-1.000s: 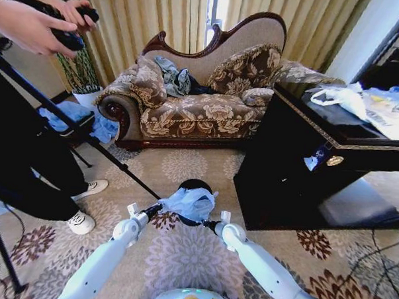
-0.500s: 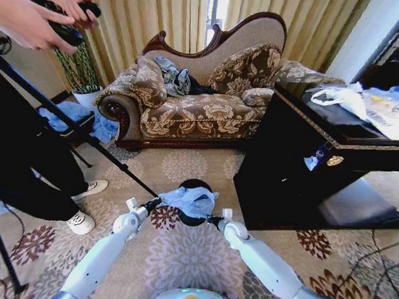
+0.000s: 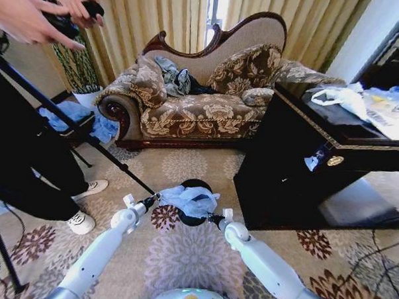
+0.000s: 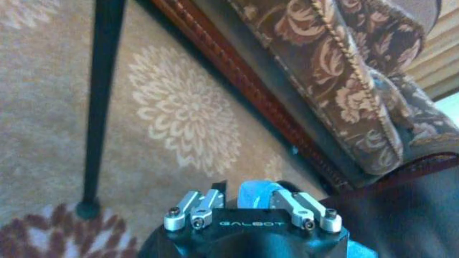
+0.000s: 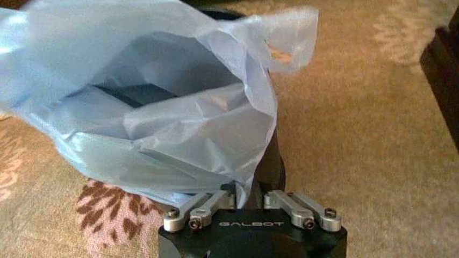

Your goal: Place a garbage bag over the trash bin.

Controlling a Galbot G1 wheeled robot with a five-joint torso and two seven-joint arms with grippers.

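The black trash bin stands on the carpet just ahead of me, with the pale blue garbage bag spread across its mouth. My left gripper is at the bag's left edge, opening at a fold of blue plastic. At the bin's near right side my right gripper is opening at the bag's hem. In the right wrist view the garbage bag billows open above that gripper, and the bin's dark side shows beside it. The bag hides most of the bin.
A black tripod leg slants down to the carpet close to the left gripper. A person's shoes are at the left. A dark cabinet stands right of the bin, a patterned sofa behind it.
My left gripper has drawn the bag's edge outward to the left and a little away from me. The bag lies flatter and wider over the bin. The right gripper has shifted a few centimetres and risen slightly.
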